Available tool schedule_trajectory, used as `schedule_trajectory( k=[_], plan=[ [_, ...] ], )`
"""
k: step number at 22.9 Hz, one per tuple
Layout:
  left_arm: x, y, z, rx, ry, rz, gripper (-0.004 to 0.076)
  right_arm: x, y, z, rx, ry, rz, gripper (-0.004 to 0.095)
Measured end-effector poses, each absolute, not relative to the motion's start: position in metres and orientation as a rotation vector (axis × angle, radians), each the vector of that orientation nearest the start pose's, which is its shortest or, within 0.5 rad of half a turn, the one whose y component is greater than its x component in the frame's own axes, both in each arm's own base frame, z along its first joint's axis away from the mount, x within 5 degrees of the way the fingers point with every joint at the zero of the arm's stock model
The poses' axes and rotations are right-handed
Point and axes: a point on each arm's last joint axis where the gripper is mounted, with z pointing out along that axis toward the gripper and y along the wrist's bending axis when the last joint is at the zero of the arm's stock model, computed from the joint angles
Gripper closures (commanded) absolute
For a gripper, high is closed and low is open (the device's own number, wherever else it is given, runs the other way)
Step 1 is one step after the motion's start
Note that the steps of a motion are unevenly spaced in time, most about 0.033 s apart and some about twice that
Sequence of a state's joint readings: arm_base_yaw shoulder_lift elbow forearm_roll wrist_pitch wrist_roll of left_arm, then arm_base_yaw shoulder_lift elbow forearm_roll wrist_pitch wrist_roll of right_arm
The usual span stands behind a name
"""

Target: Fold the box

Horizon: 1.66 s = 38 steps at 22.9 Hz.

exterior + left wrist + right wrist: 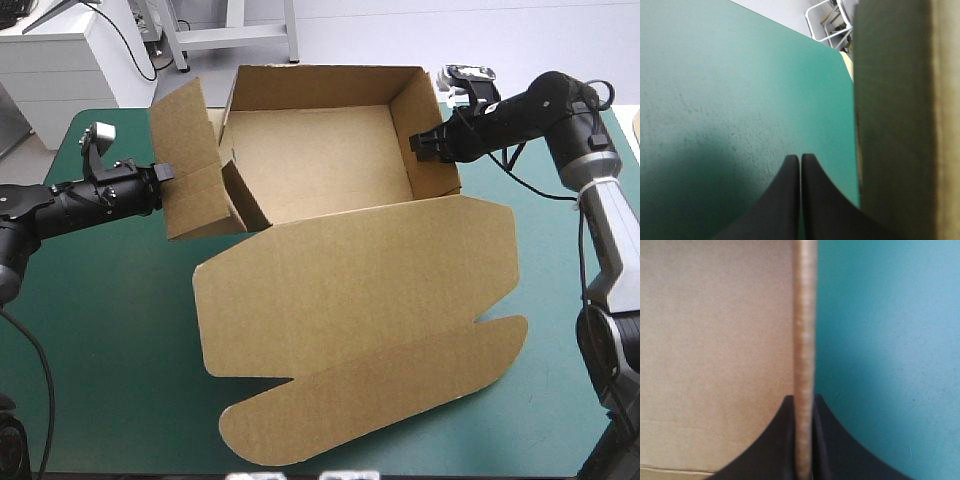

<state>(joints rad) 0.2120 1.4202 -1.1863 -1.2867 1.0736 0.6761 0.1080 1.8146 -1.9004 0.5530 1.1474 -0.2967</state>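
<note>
Box point(330, 160) sits mid-tabletop point(100, 380), toward the far edge, as a half-formed open tray. Back wall point(320, 88) and right wall point(425, 105) are up. Left side panel point(185, 160) is raised but splayed outward, not tucked; a small inner flap point(245, 195) at the near-left corner leans into the tray. Lid point(350, 290) lies flat on the teal-green cover, reaching toward the near edge, with its rounded tuck flap point(380, 385) flat at the end.

Right end effector point(422, 146) comes in from the right and is clamped on the right wall. In the right wrist view the board edge runs straight up between the black fingers point(775, 450), one on the inside face, one outside. They are all but closed, gripping the board.

Left end effector point(165, 172) comes in level from the left, its tip against the outer face of the left side panel at roughly mid-height. In the left wrist view its fingers point(785, 200) meet in a point with nothing between them: closed, gripping nothing. The brown board stands just beside it, with bare cover ahead.
</note>
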Motion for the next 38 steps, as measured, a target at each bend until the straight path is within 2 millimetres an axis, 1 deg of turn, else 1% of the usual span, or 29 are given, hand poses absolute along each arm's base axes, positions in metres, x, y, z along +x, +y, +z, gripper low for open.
schedule_trajectory(
  k=[4,5,7,9,12,14,16,17,18,20,21,24,32,38],
  plan=[
    [0.281,-0.019,0.379,0.055,2.051,-1.155,0.0731,0.388,0.105,0.388,-0.448,2.395,0.595,0.0927],
    [0.273,-0.021,0.386,0.086,2.041,-1.14,0.0731,0.387,0.114,0.388,-0.46,2.389,0.578,0.0927],
    [0.263,-0.024,0.392,0.141,2.048,-1.123,0.0731,0.387,0.122,0.386,-0.471,2.382,0.564,0.0927],
    [0.255,-0.026,0.393,0.197,2.078,-1.113,0.0731,0.387,0.13,0.386,-0.474,2.367,0.566,0.0927],
    [0.252,-0.027,0.391,0.231,2.109,-1.112,0.0731,0.383,0.141,0.386,-0.5,2.36,0.558,0.0927],
    [0.251,-0.027,0.39,0.239,2.119,-1.108,0.0716,0.38,0.151,0.385,-0.528,2.362,0.506,0.0927],
    [0.251,-0.027,0.389,0.238,2.124,-1.105,0.0669,0.379,0.156,0.384,-0.533,2.368,0.453,0.0927],
    [0.251,-0.027,0.389,0.237,2.124,-1.107,0.0619,0.378,0.157,0.383,-0.528,2.373,0.435,0.0927],
    [0.251,-0.027,0.39,0.229,2.126,-1.112,0.0588,0.379,0.156,0.383,-0.522,2.378,0.412,0.0927],
    [0.251,-0.027,0.39,0.225,2.126,-1.117,0.0469,0.379,0.155,0.382,-0.517,2.382,0.394,0.0927],
    [0.251,-0.027,0.39,0.225,2.126,-1.117,0.039,0.379,0.155,0.382,-0.514,2.383,0.388,0.0926],
    [0.251,-0.026,0.388,0.233,2.142,-1.098,0.0279,0.378,0.156,0.382,-0.509,2.387,0.382,0.0926],
    [0.249,-0.021,0.377,0.142,2.292,-1.028,0.028,0.364,0.188,0.38,-0.541,2.398,0.311,0.0927],
    [0.25,-0.014,0.369,-0.004,2.4,-0.928,0.0316,0.352,0.209,0.38,-0.492,2.416,0.349,0.0927]
  ],
)
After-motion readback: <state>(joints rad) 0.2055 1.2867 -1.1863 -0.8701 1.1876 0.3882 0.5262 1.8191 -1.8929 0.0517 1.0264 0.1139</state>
